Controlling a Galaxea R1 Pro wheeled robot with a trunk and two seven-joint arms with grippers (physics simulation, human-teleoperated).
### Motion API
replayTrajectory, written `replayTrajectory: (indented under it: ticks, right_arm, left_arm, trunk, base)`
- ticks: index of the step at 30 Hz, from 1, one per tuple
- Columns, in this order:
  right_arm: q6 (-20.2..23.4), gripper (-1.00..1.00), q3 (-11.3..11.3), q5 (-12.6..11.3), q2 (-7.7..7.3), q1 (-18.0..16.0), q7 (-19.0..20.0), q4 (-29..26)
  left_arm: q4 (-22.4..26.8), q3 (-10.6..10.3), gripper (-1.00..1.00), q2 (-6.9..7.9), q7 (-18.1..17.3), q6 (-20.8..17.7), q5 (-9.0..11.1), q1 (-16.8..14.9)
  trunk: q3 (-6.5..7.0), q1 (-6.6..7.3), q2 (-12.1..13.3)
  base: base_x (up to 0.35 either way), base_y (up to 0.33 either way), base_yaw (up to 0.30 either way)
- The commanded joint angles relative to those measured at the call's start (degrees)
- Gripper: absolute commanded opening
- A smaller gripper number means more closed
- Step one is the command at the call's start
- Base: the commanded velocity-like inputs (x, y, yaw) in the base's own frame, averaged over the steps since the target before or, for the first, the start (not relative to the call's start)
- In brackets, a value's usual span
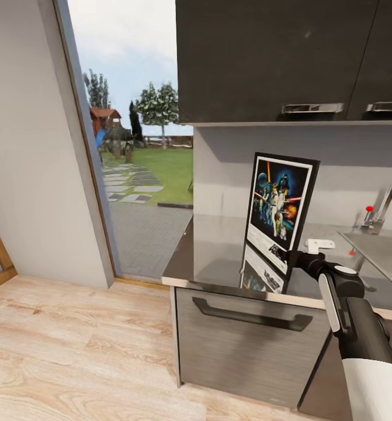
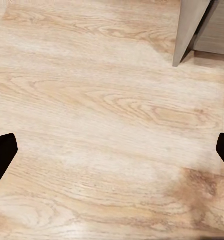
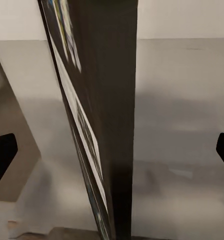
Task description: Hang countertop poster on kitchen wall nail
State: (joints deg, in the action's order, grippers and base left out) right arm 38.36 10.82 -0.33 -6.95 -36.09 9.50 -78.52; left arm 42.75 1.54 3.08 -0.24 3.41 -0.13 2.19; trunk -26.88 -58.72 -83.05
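No words or numbers can be read in any of the pictures. The poster (image 1: 279,209) has some dark marks in the white part under its colored picture, but they are too small and blurry to read. In the right wrist view the poster (image 3: 99,115) shows almost edge-on, so its print is just streaks. The shiny table (image 1: 219,251) mirrors the bottom of the poster, and the marks there cannot be read either.
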Motion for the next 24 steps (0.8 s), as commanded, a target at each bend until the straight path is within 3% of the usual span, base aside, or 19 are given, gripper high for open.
replayTrajectory:
  ticks: [1,3,4,24]
  right_arm:
    - [0.3,1.00,0.1,0.0,0.00,0.0,0.3,-0.1]
    - [0.3,1.00,0.1,0.0,0.00,0.0,0.3,-0.1]
    - [0.3,-1.00,0.1,0.0,0.00,0.0,0.3,-0.1]
    - [-1.2,-1.00,0.1,0.1,0.00,0.0,0.3,-0.1]
  left_arm:
    - [0.1,0.0,1.00,-0.01,0.0,0.1,0.0,0.0]
    - [0.1,0.0,1.00,-0.01,0.0,0.1,0.0,0.0]
    - [0.1,0.0,1.00,-0.01,0.0,0.1,0.0,0.0]
    - [0.1,0.0,1.00,-0.01,0.0,0.1,0.0,0.0]
  trunk:
    - [-0.05,-0.01,0.0]
    - [-0.05,-0.01,0.0]
    - [-0.05,-0.01,0.0]
    - [-0.05,-0.01,0.0]
  base:
    - [0.036,0.000,0.000]
    - [0.030,0.000,0.000]
    - [0.019,0.000,0.000]
    - [0.001,0.000,0.000]
